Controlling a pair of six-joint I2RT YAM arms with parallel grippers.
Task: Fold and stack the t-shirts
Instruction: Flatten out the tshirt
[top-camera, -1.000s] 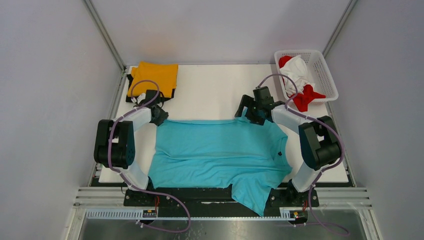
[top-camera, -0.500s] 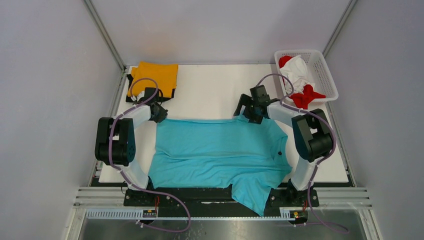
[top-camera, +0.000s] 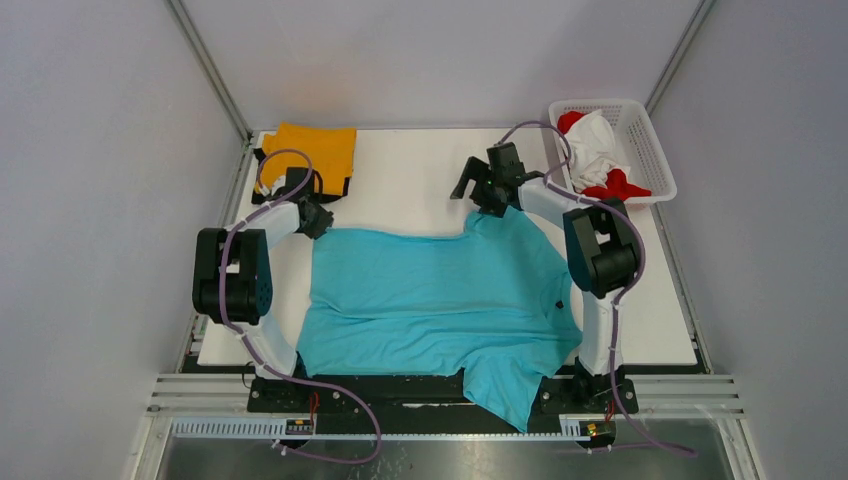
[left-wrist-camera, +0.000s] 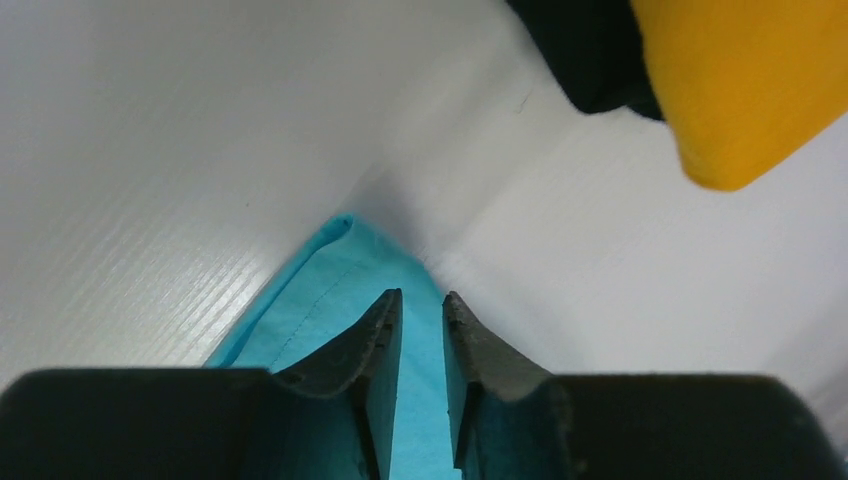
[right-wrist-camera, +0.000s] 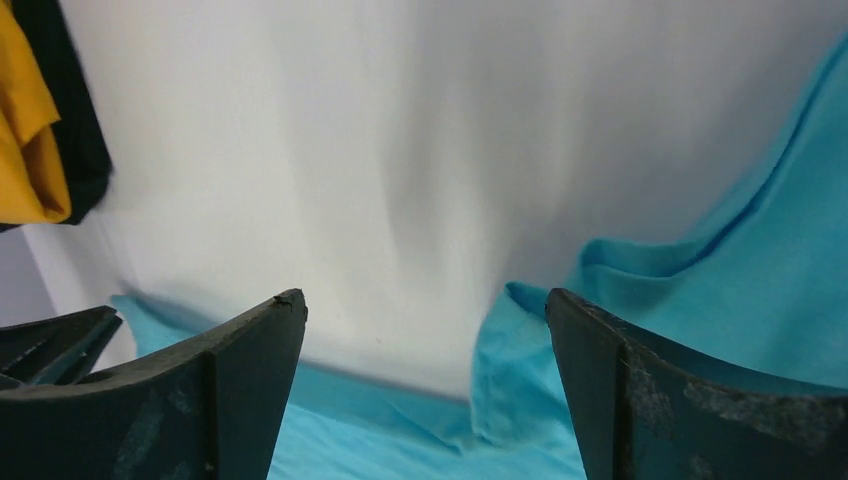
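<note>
**Left gripper** (left-wrist-camera: 421, 295): jaws narrow, a thin slit between the two dark fingers (left-wrist-camera: 375, 345). Turquoise cloth shows in the slit and beneath both fingers. Whether the cloth is pinched cannot be told. The gripper sits at the far left corner of the turquoise t-shirt (top-camera: 440, 300), whose hemmed edge runs just past the fingertips onto the white table (top-camera: 410, 170).

**Right gripper** (right-wrist-camera: 422, 296): jaws wide apart. Bare table fills most of the gap, with a rumpled fold of the same shirt at its lower right. In the top view this gripper is at the shirt's far right corner, where the cloth rises in a small peak towards it.

**Turquoise t-shirt**: spread across the near middle of the table between the two arms, creased along its near side. One part hangs over the near edge of the table, across the black base rail (top-camera: 400, 385).

**Stack, far left corner**: an orange t-shirt (top-camera: 315, 150) lies folded on a black t-shirt (top-camera: 262, 165), which shows only along the stack's left and near edges. The stack is just beyond the left gripper.

**Basket** (top-camera: 645, 135), far right corner: white plastic lattice, holding a crumpled white t-shirt (top-camera: 598, 140) and a red t-shirt (top-camera: 612, 187). The red cloth reaches its near rim.
</note>
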